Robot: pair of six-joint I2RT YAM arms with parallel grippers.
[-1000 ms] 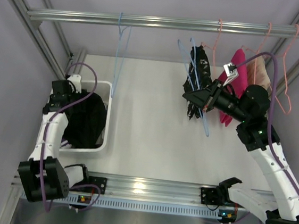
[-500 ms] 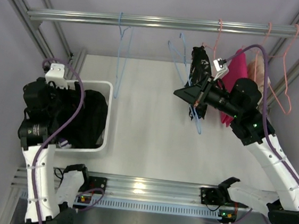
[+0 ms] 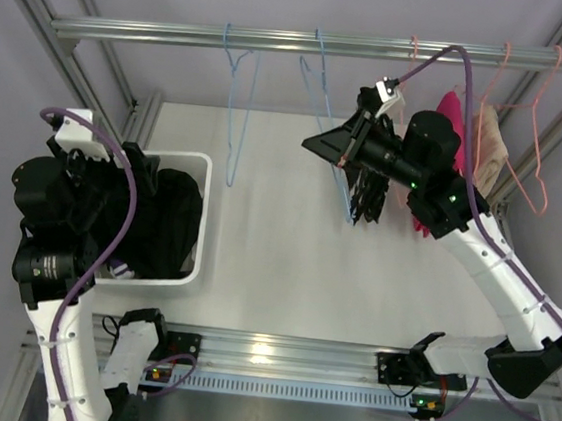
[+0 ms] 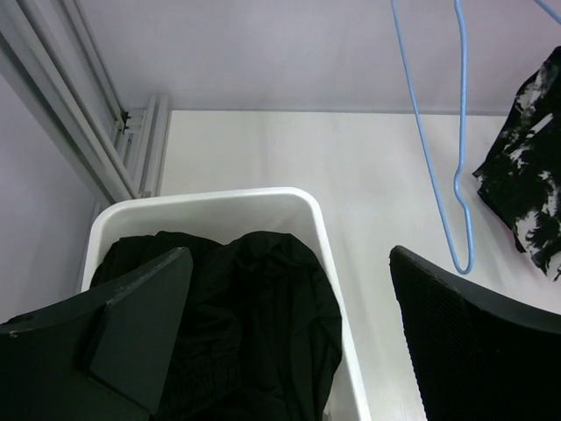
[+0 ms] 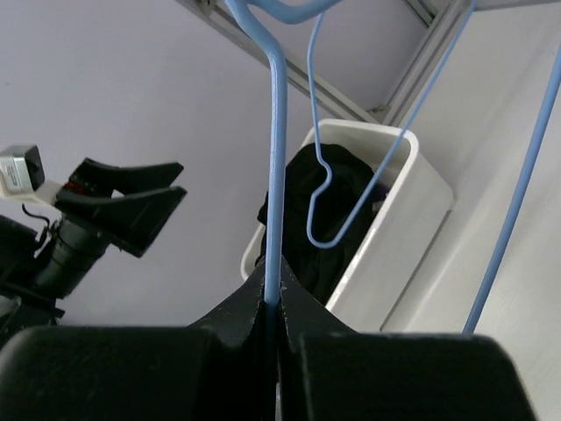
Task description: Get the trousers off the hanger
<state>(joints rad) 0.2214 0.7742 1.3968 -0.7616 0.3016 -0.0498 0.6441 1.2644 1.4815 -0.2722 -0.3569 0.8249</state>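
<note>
My right gripper [image 3: 320,144] is shut on the wire of a blue hanger [image 3: 338,166] whose hook is at the rail; the right wrist view shows the wire [image 5: 276,175] pinched between the closed jaws [image 5: 273,294]. The camouflage trousers [image 3: 368,195] hang just right of that hanger's lower end; I cannot tell if they still rest on it. They also show in the left wrist view [image 4: 526,184]. The black trousers [image 3: 164,223] lie in the white bin [image 3: 205,167]. My left gripper [image 3: 123,184] is open and empty above them [image 4: 250,324].
A second, bare blue hanger [image 3: 236,115] hangs from the metal rail [image 3: 179,32] left of the held one. A bright pink garment [image 3: 452,118], a beige garment [image 3: 489,142] and pink hangers [image 3: 539,147] hang at the far right. Frame posts stand along both sides.
My right gripper has carried the blue hanger left and up along the rail, away from the pink garment. My left arm has risen from the bin and pulled back toward the left, open.
</note>
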